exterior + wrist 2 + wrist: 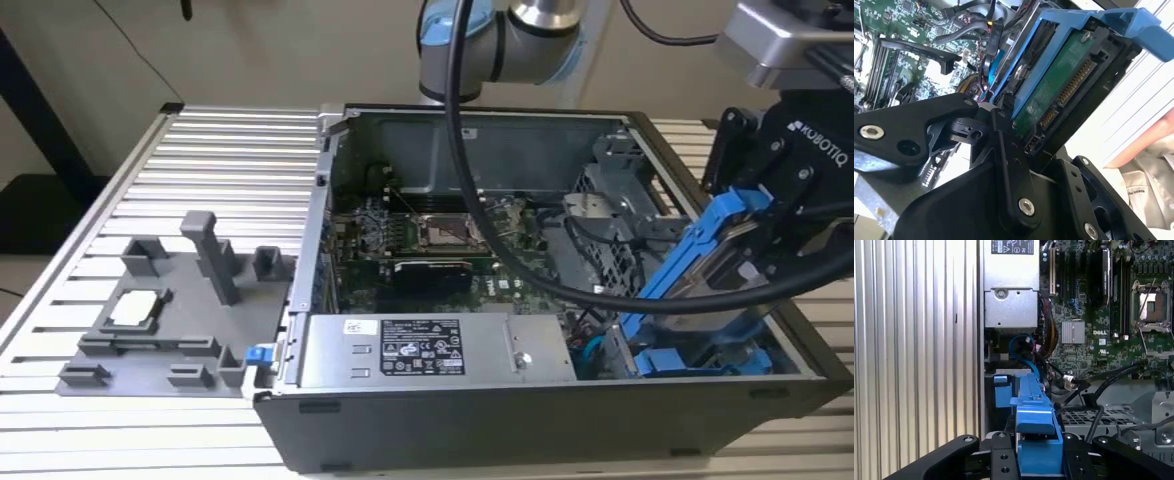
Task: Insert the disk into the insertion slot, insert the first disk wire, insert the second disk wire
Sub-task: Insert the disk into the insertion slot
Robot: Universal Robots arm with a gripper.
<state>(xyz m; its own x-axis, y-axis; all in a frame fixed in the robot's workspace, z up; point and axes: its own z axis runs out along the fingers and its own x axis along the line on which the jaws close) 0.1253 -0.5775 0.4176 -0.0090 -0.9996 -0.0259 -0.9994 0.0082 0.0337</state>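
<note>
Step 1 of 3 is in hand: disk into slot. The claw (767,235) is clamped on the disk (701,255), gripping the blue frame near its upper end. The disk is at the exterior view's right, inside the computer case (534,440). It is steeply tilted, with its low end by the insertion slot (674,345) in the case's lower right corner. We can't tell whether that end has entered the slot's mouth. By our read it is not seated.

Our judgement: finishing this step calls for taking out the tilt so the frame lines up with the slot. Then it needs a straight push, kept clear of the cables.

View differences:
- Exterior view: gives the tilt, plus the power supply box (414,350) at lower middle and the motherboard (427,235) behind it.
- Second wrist view: shows the disk's (1054,90) green circuit board and connector row, bare, with no wire on it.
- First wrist view: looks edge-on along the disk (1036,425), with a blue cable (1021,346) looped between it and the power supply box (1010,290).
</note>
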